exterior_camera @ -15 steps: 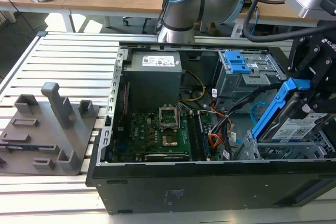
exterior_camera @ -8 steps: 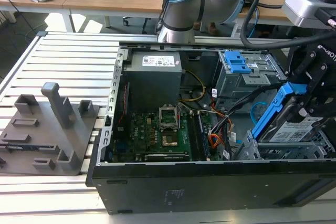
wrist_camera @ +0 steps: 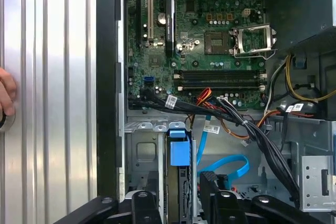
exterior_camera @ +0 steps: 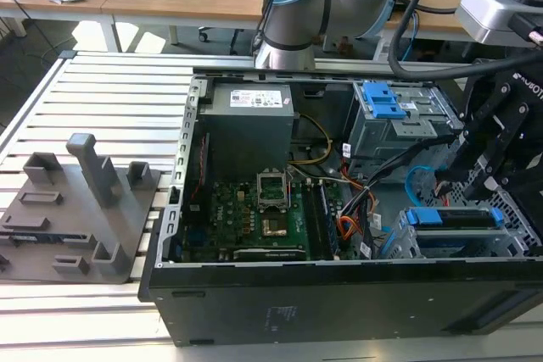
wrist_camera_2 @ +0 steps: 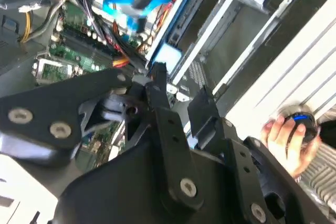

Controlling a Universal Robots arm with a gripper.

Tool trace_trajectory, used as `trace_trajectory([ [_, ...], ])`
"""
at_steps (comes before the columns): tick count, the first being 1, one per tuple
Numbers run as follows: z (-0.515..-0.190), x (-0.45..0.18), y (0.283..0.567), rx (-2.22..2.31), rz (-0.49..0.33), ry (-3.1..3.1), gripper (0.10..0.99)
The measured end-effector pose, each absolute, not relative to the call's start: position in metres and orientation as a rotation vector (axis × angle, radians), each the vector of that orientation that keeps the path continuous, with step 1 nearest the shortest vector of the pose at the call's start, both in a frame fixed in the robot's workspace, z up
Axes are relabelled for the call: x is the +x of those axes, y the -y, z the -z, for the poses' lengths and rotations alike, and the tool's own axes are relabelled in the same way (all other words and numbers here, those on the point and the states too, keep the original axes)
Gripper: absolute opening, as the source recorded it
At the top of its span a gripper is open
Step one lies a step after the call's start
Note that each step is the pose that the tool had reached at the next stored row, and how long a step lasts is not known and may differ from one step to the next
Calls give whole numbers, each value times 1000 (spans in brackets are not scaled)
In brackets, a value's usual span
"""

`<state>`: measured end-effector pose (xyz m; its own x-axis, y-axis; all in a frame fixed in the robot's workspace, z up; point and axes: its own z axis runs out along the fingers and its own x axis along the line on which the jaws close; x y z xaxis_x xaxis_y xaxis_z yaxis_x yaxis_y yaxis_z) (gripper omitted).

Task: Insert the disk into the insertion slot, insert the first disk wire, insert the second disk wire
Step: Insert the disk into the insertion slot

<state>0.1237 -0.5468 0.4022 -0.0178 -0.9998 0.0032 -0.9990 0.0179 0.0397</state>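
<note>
The disk (exterior_camera: pixel 450 217), in its bright blue carrier (wrist_camera: pixel 178 151), sits in the insertion slot (exterior_camera: pixel 424 246), a low grey perforated cage at the case's front on the exterior view's right. My black gripper (exterior_camera: pixel 495 169) hangs just above it. In both wrist views the fingers (wrist_camera: pixel 144 207) stand apart on either side of the carrier's edge, and the gripper (wrist_camera: pixel 178 203) is open. The second disk wire (wrist_camera: pixel 227 165), a glossy light-blue cable, loops beside the cage and also shows as a blue loop (wrist_camera_2: pixel 122 7) past my gripper (wrist_camera_2: pixel 181 90). An orange and black wire bundle (wrist_camera: pixel 231 114) runs nearby.
The open computer case (exterior_camera: pixel 170 235) lies on a slatted metal table (exterior_camera: pixel 102 99). Inside are the motherboard (wrist_camera: pixel 210 35), the power supply (exterior_camera: pixel 250 120) and a taller grey cage with a blue handle (exterior_camera: pixel 383 103). A person's hand (wrist_camera_2: pixel 287 137) rests on the table beside the case. A grey fixture (exterior_camera: pixel 76 209) stands at the exterior view's left.
</note>
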Motion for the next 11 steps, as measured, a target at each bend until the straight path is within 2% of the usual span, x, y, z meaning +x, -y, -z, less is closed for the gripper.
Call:
trace_trajectory([
  [4,-402,124,547,2180,40,2219,424],
  [5,-402,124,547,2180,40,2219,361],
  [6,-402,124,547,2180,40,2219,235],
  [8,-402,124,547,2180,40,2219,118],
  [11,-402,124,547,2180,40,2219,106],
])
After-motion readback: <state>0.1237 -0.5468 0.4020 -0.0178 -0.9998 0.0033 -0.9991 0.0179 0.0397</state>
